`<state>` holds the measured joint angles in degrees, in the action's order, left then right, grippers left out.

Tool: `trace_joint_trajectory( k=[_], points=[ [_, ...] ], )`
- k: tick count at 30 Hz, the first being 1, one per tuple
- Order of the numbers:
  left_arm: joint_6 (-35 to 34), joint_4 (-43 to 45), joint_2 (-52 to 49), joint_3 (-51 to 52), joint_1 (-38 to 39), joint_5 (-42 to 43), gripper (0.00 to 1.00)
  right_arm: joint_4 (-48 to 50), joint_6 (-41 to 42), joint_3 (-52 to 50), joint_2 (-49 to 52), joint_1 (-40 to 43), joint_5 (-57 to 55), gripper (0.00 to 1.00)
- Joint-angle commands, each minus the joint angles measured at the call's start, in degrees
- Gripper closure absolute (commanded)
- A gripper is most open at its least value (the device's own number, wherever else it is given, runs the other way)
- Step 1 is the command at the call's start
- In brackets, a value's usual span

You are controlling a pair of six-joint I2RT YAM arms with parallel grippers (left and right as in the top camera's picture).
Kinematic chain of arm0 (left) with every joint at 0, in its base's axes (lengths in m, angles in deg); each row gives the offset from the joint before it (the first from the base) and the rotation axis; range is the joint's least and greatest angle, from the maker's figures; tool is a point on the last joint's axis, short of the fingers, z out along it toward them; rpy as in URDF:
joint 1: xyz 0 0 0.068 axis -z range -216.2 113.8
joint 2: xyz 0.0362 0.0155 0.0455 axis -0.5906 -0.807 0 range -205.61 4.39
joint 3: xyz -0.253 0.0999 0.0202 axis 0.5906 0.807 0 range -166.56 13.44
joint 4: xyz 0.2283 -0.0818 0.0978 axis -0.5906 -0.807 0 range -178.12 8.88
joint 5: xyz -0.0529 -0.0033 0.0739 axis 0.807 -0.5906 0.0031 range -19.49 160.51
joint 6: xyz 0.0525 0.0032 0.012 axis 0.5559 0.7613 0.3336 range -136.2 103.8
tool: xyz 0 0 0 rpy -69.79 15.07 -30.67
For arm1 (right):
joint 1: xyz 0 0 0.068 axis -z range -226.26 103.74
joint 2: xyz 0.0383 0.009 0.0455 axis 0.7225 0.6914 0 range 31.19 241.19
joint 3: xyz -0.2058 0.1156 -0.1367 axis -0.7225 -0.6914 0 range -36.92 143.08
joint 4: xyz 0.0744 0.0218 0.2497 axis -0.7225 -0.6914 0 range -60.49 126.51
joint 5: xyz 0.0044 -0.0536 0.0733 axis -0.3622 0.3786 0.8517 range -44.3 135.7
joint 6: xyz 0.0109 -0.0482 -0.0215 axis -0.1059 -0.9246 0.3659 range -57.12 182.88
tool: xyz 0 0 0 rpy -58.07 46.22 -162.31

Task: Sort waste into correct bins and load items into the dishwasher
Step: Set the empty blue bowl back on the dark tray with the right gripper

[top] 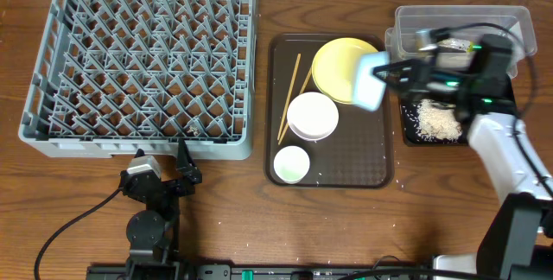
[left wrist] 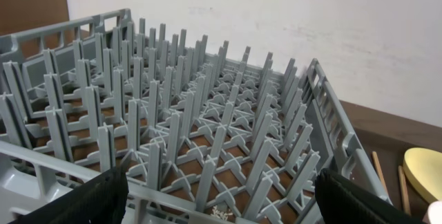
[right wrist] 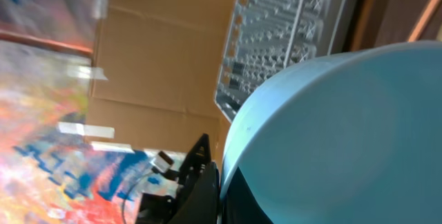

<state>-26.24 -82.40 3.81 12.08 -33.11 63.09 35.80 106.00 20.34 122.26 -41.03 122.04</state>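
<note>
**Right gripper clamps the blue bowl over the tray; left gripper spread wide at the rack**

In the overhead view, the right gripper (top: 386, 73) reaches in from the right of the frame. Its fingers are pinched tight on the rim of the blue bowl (top: 367, 81). The bowl is off the table and tipped on its side, over the right edge of the yellow plate (top: 333, 66) and the brown tray (top: 380, 172). In the right wrist view the bowl (right wrist: 345, 127) fills the lower right of the frame. One dark finger (right wrist: 207, 189) presses against its edge at lower centre. The other finger cannot be made out there.

The left gripper (top: 162, 163) sits at the lower left of the overhead view, just below the front wall of the grey dish rack (top: 52, 124). Its fingers are spread wide and hold nothing. In the left wrist view the two finger pads (left wrist: 76, 203) show in the bottom corners, with the rack's pegs (left wrist: 207, 134) between and beyond them.

On the brown tray lie the chopsticks (top: 289, 98) along the left side, a white bowl (top: 312, 116) touching the plate's lower edge, and a small white cup (top: 291, 164) below that. To the right of the brown tray, the black tray (top: 404, 129) holds a heap of rice (top: 436, 123). The clear tub (top: 458, 12) is above it in the upper right, its contents partly hidden by the arm.
</note>
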Motion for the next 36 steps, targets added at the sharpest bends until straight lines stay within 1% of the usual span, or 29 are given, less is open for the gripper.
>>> trace_joint_trajectory(
  k=[1,3,6,7,9,10,14,19,21,27,32,36],
  points=[
    [1.16,-2.14,0.35,1.14,-0.13,-0.50,0.12,-5.79,-5.49,0.90,-2.64,-5.97,-12.22,0.99],
    [1.16,-2.14,0.35,1.14,-0.13,-0.50,0.12,-15.02,-11.08,3.37,-3.72,-8.39,-18.99,0.98],
    [1.16,-2.14,0.35,1.14,-0.13,-0.50,0.12,-35.71,-21.86,11.41,-4.61,-12.50,-35.28,0.99],
    [1.16,-2.14,0.35,1.14,-0.13,-0.50,0.12,-41.94,-24.24,14.69,-4.61,-14.23,-41.33,0.99],
    [1.16,-2.14,0.35,1.14,-0.13,-0.50,0.12,-50.18,-26.73,19.98,-4.61,-18.34,-52.33,0.99],
    [1.16,-2.14,0.35,1.14,-0.13,-0.50,0.11,-52.48,-26.95,21.62,-4.61,-20.31,-56.37,0.99],
    [1.16,-2.14,0.35,1.14,-0.13,-0.50,0.12,-56.96,-25.49,22.56,-4.20,-27.56,-68.43,0.99],
    [1.16,-2.14,0.35,1.14,-0.13,-0.50,0.12,-60.08,-21.62,20.72,-0.52,-33.64,-76.54,0.99],
    [1.16,-2.14,0.35,1.14,-0.13,-0.50,0.12,-60.52,-20.74,19.91,1.70,-34.91,-76.74,0.99],
    [1.16,-2.14,0.35,1.14,-0.13,-0.50,0.12,-60.30,-19.37,18.34,6.58,-35.19,-77.68,0.99],
    [1.16,-2.14,0.35,1.14,-0.13,-0.50,0.12,-56.46,-20.94,17.55,12.11,-35.32,-77.37,0.99],
    [1.16,-2.14,0.35,1.14,-0.13,-0.50,0.12,-55.87,-19.89,17.55,15.63,-35.26,-77.94,0.99]
  ],
)
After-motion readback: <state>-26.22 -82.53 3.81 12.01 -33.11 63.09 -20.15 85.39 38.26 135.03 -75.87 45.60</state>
